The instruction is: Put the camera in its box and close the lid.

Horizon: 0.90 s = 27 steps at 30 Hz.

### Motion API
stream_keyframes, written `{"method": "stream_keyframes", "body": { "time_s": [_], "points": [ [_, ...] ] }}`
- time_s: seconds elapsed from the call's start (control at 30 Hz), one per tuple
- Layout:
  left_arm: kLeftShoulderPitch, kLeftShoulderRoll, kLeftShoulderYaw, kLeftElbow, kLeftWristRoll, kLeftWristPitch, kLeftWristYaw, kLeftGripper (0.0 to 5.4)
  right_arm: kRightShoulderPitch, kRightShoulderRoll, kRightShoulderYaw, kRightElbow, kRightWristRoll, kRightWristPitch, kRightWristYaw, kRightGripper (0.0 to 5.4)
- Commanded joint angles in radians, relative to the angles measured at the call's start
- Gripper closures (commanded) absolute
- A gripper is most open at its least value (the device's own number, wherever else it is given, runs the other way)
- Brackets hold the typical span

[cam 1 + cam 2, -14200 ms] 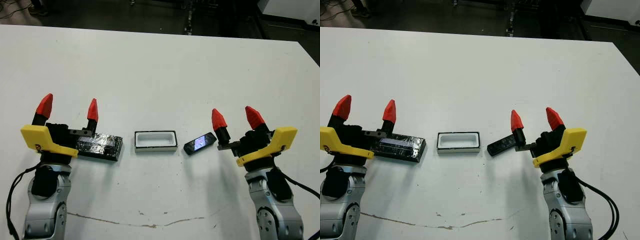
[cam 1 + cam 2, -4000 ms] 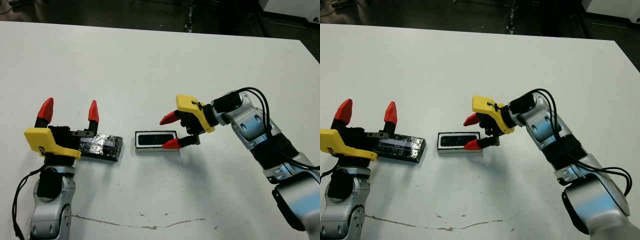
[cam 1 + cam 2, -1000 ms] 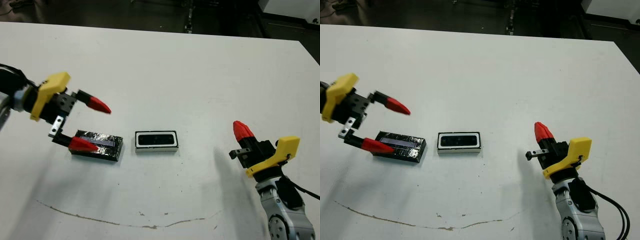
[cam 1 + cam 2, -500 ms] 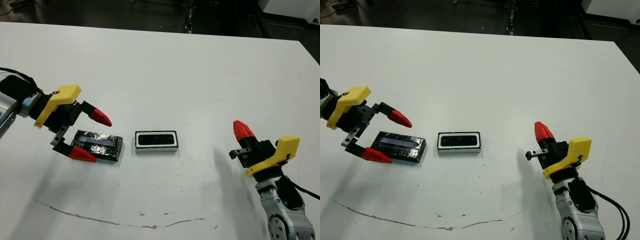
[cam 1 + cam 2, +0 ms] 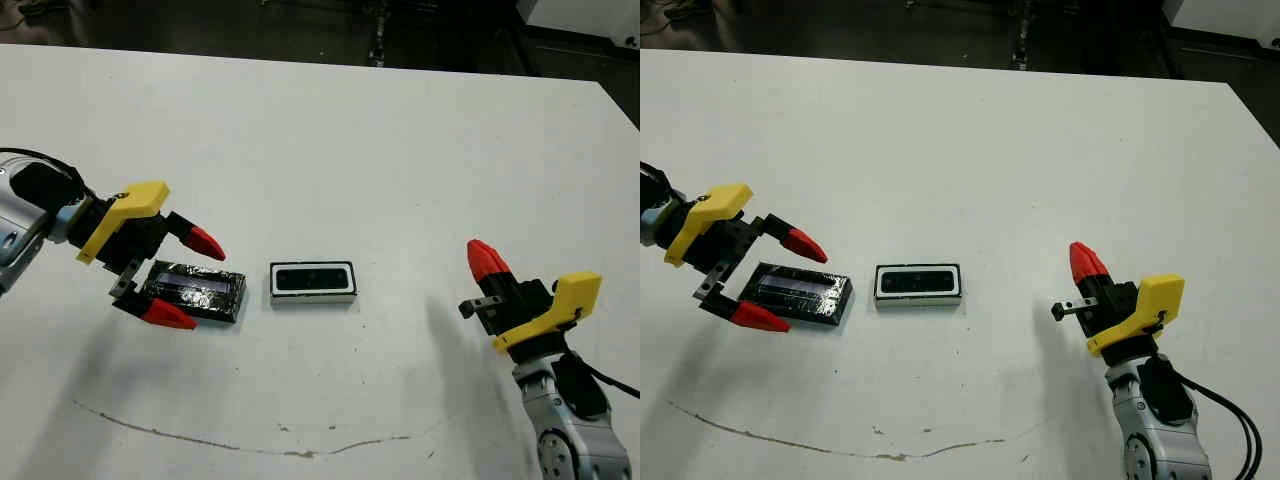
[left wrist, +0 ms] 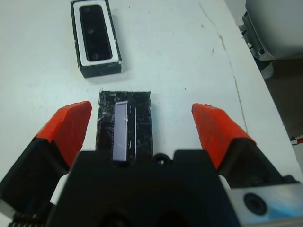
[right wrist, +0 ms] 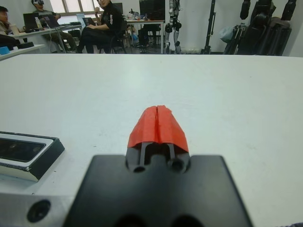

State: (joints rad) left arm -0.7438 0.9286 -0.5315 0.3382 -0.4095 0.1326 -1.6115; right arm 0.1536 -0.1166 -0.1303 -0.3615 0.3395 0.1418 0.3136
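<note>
Head views: box [image 5: 312,281] sits flat on the table [image 5: 350,140], long axis left-right, camera [image 5: 311,279] seated in its hollow along the same axis. Lid [image 5: 195,292] lies flat just left of the box, not touching, roughly end to end with it but skewed slightly. Left gripper [image 5: 182,279] is spread wide at the lid's far-from-box end, one red finger on each long side, not clamped on it. Right gripper [image 5: 484,262] is well right of the box, pointing level across the table, fingers pressed together, holding nothing. Left wrist view: lid [image 6: 124,125] runs lengthwise between the two fingertips [image 6: 71,124], clear gap each side; box [image 6: 96,37] beyond its far end, camera [image 6: 95,32] inside. Right wrist view: fingertips [image 7: 158,124] meet in one red wedge; box corner [image 7: 26,153] off to the side.
</note>
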Motion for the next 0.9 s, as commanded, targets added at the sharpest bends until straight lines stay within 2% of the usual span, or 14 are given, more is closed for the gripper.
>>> {"method": "stream_keyframes", "body": {
  "time_s": [0.03, 0.2, 0.4, 0.8, 0.9],
  "points": [
    [0.004, -0.018, 0.013, 0.033, 0.030, 0.007, -0.003, 0.00, 0.007, -0.015, -0.004, 0.002, -0.003, -0.010, -0.001, 5.39],
    [0.007, -0.040, 0.025, 0.104, 0.039, -0.047, -0.003, 0.00, 0.007, -0.015, -0.005, 0.005, 0.003, -0.014, 0.008, 5.39],
    [-0.004, -0.060, 0.016, 0.176, 0.070, -0.161, -0.003, 0.00, 0.007, -0.016, -0.004, 0.001, 0.011, -0.008, 0.012, 5.39],
    [-0.007, -0.081, 0.022, 0.215, 0.135, -0.188, -0.003, 0.00, 0.011, -0.016, -0.005, -0.001, 0.011, -0.010, 0.016, 5.39],
    [-0.003, -0.087, 0.028, 0.221, 0.157, -0.232, -0.003, 0.00, 0.010, -0.018, -0.006, 0.004, 0.012, -0.015, 0.021, 5.39]
  ]
}}
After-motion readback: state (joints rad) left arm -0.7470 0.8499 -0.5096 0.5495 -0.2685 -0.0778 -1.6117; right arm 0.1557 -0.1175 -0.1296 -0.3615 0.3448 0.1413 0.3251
